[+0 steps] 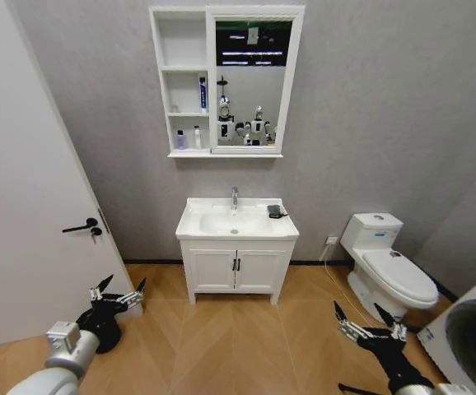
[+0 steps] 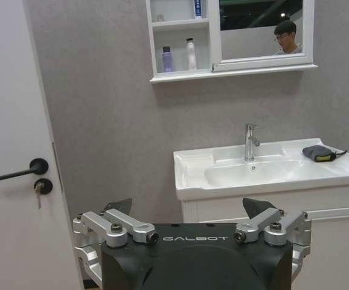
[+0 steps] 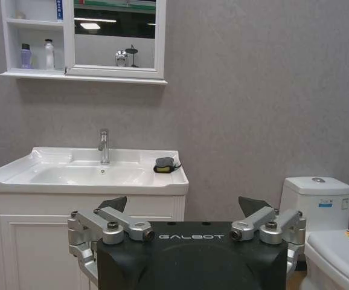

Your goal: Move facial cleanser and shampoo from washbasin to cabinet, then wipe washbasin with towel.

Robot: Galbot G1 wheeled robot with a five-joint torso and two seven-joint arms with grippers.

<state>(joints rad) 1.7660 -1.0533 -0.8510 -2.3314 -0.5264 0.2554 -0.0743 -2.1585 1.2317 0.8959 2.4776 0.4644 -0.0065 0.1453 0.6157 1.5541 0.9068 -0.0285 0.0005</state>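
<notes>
Both your grippers, left (image 1: 121, 294) and right (image 1: 367, 321), hang spread and empty, well back from the washbasin (image 1: 193, 222). Purple bottle (image 1: 180, 139) and white bottle (image 1: 197, 137) sit on the cabinet's (image 1: 160, 78) bottom shelf; the towel (image 1: 275, 211) lies beside the bowl, ready for wiping.

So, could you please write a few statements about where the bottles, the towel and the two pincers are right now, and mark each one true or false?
1. The purple bottle and the white bottle stand on the cabinet's lowest shelf. True.
2. The towel lies in the washbasin's bowl. False: it lies on the rim, on the side towards the toilet.
3. The left pincer is open and holds nothing. True.
4. The right pincer grips the towel. False: it is open, low over the floor, away from the washbasin.
5. The vanity doors hang open. False: both are shut.
</notes>
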